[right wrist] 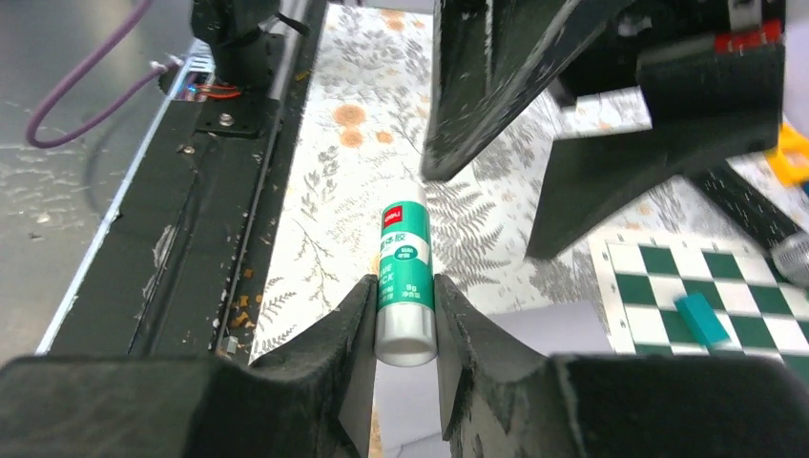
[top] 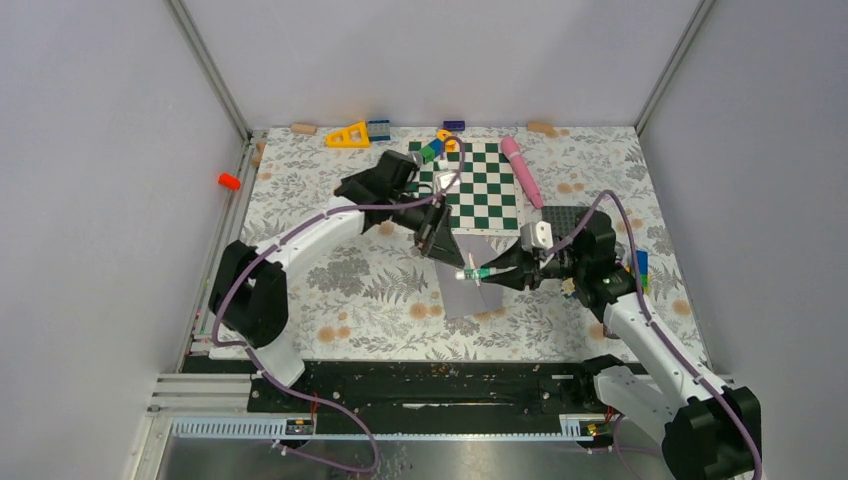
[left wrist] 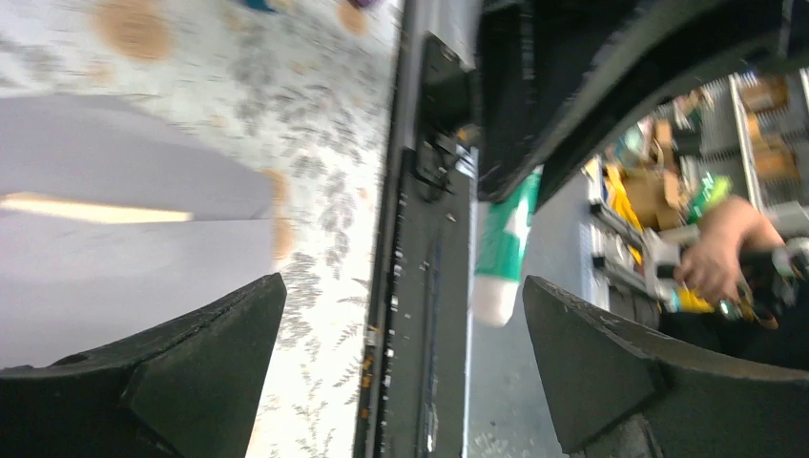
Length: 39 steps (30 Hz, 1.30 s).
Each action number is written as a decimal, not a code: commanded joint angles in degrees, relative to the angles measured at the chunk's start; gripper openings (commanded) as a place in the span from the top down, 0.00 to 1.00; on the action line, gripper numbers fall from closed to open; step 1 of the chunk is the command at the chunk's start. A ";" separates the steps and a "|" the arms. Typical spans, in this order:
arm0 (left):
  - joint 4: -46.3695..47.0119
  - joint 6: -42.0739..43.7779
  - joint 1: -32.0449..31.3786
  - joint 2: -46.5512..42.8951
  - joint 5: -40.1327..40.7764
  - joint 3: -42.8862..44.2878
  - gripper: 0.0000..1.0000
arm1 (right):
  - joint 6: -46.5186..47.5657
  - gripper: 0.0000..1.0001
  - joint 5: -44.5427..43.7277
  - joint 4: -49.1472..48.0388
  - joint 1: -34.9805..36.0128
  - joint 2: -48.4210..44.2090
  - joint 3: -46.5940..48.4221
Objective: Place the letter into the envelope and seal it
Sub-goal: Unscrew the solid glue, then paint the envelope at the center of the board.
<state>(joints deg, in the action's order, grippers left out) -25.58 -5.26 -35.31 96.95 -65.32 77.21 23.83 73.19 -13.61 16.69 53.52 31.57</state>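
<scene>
The light grey envelope (top: 462,285) lies flat on the floral cloth in the middle of the table, also seen in the left wrist view (left wrist: 114,248) and the right wrist view (right wrist: 563,329). A pale strip (left wrist: 95,208) crosses it; I cannot tell what it is. The letter is hidden. My right gripper (top: 492,272) (right wrist: 404,281) is shut on a green and white glue stick (right wrist: 404,267) (top: 474,272), held high over the envelope's middle. My left gripper (top: 440,243) (left wrist: 403,282) hovers well above the envelope's far edge, wide open, nothing between its fingers (left wrist: 191,353). The glue stick (left wrist: 501,248) shows beyond them.
A green and white chessboard (top: 480,190) lies behind the envelope, with a pink marker (top: 522,170) beside it and a dark studded plate (top: 572,220) to its right. Coloured blocks (top: 436,148) and a yellow triangle (top: 348,135) line the far edge. The black rail (top: 430,385) runs along the near edge.
</scene>
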 commanded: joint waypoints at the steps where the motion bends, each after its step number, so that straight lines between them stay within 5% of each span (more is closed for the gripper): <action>1: 3.18 -1.09 6.54 -4.76 5.86 1.28 0.01 | 20.33 1.00 -9.76 32.80 0.71 0.98 10.57; 9: 8.21 -3.99 9.47 -2.92 21.50 -2.82 0.01 | 23.36 0.97 -26.57 44.29 1.74 4.05 18.18; 20: 8.53 -5.98 9.69 7.33 19.23 -0.54 0.08 | 18.11 1.00 -39.91 34.89 8.91 14.79 18.98; 28: 11.49 -9.69 10.58 13.59 13.24 0.11 0.44 | 2.84 1.00 -46.90 28.00 9.59 25.16 25.29; 31: 17.24 -13.54 10.61 14.27 12.09 -2.11 0.57 | -4.92 1.00 -50.27 30.59 9.59 30.96 30.63; 33: 24.03 -18.80 10.62 15.50 12.10 -4.34 0.74 | -11.20 1.00 -51.47 38.08 9.52 38.12 39.52; 39: 31.31 -24.93 10.57 18.27 14.45 -7.02 0.86 | -18.54 1.00 -50.72 43.70 9.56 44.90 44.19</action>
<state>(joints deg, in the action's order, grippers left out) -2.68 -24.43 -25.04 113.03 -50.87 71.48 13.32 23.16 23.73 25.87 95.96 73.23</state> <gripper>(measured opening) 0.158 0.313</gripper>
